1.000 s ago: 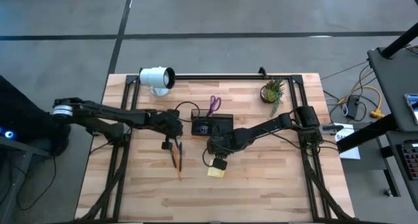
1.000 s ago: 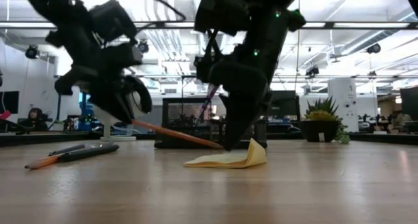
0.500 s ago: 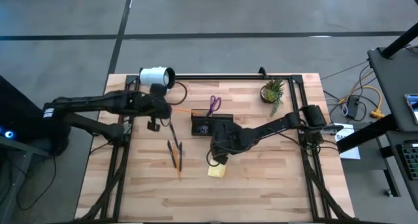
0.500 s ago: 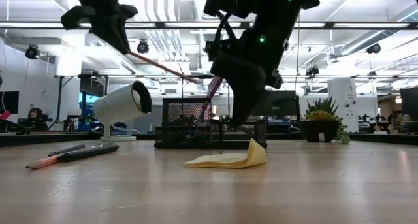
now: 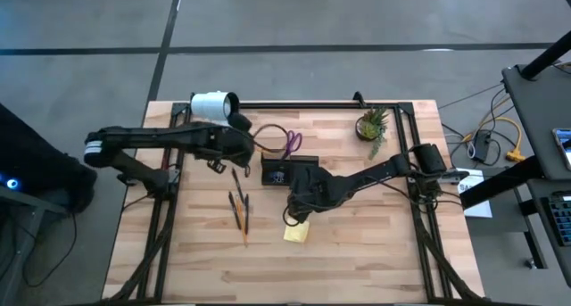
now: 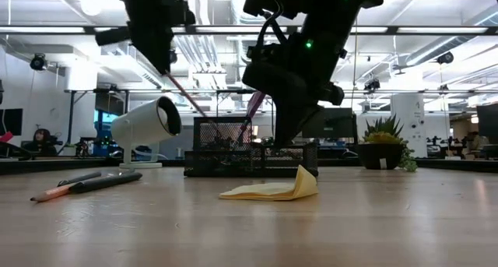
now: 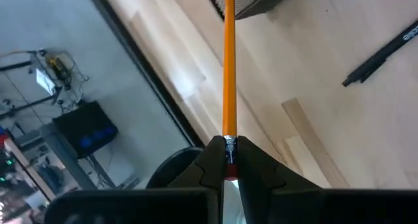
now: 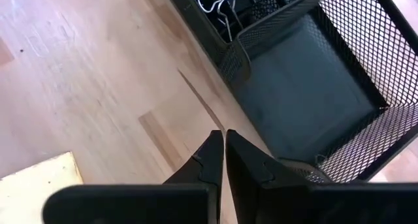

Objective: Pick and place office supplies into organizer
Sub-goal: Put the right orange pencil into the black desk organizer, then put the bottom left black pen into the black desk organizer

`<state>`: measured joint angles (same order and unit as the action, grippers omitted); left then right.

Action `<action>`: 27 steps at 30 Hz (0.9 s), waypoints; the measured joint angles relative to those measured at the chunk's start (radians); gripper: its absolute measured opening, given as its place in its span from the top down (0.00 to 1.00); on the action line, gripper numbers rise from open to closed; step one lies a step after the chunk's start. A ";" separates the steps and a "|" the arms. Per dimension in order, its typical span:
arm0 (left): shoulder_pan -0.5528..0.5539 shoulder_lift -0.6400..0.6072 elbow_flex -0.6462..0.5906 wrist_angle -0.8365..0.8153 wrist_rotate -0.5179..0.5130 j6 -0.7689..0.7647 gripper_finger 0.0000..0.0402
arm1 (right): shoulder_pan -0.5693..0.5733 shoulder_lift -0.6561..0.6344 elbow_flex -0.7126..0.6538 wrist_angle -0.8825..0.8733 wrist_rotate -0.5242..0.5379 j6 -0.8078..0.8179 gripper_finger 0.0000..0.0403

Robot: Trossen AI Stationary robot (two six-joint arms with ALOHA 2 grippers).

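Note:
My left gripper [image 5: 239, 151] is raised near the lamp, left of the black mesh organizer [image 5: 303, 169], shut on an orange pencil [image 7: 228, 67]. My right gripper [image 5: 300, 215] hangs shut and empty just near of the organizer [image 8: 313, 80], above the yellow sticky-note pad [image 5: 296, 233]. The pad [image 6: 272, 191] lies flat on the table with one corner curled up. Purple-handled scissors [image 6: 254, 105] stick up out of the organizer's far end. Four more pencils and pens [image 5: 239, 210] lie on the table left of the pad. My left gripper pinches the orange pencil at its eraser end [image 7: 228, 143], just by the metal ferrule. The pencil runs straight out ahead along the fingers. It is lifted clear and slants down [image 6: 187, 96] toward the organizer's left corner.
A white cylindrical lamp [image 5: 214, 105] stands at the far left of the table, close to my left gripper. A small potted plant [image 5: 372, 126] is at the far right. Binder clips [image 8: 222, 2] lie in one organizer compartment. Bare wood stretches along the near edge.
My left gripper lifted the orange pencil off the table, its tip rising clear. It moved toward the far edge, then right toward the organizer, and the pencil now slants down. My right gripper rose from the sticky pad, which stayed put.

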<state>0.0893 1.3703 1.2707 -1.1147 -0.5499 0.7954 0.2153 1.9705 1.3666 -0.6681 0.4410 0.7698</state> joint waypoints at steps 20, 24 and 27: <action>-0.058 -0.013 -0.001 0.223 0.018 -0.048 0.67 | 0.009 0.001 0.000 0.003 0.034 0.004 0.98; -0.059 -0.087 -0.004 0.165 0.016 -0.278 0.61 | 0.010 0.002 0.000 0.013 0.032 -0.006 0.98; -0.064 -0.172 -0.027 0.076 0.087 -0.499 0.60 | 0.016 0.002 0.000 0.050 0.016 -0.045 0.98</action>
<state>0.0256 1.1981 1.2440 -1.0386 -0.4633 0.2969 0.2311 1.9720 1.3666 -0.6186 0.4573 0.7251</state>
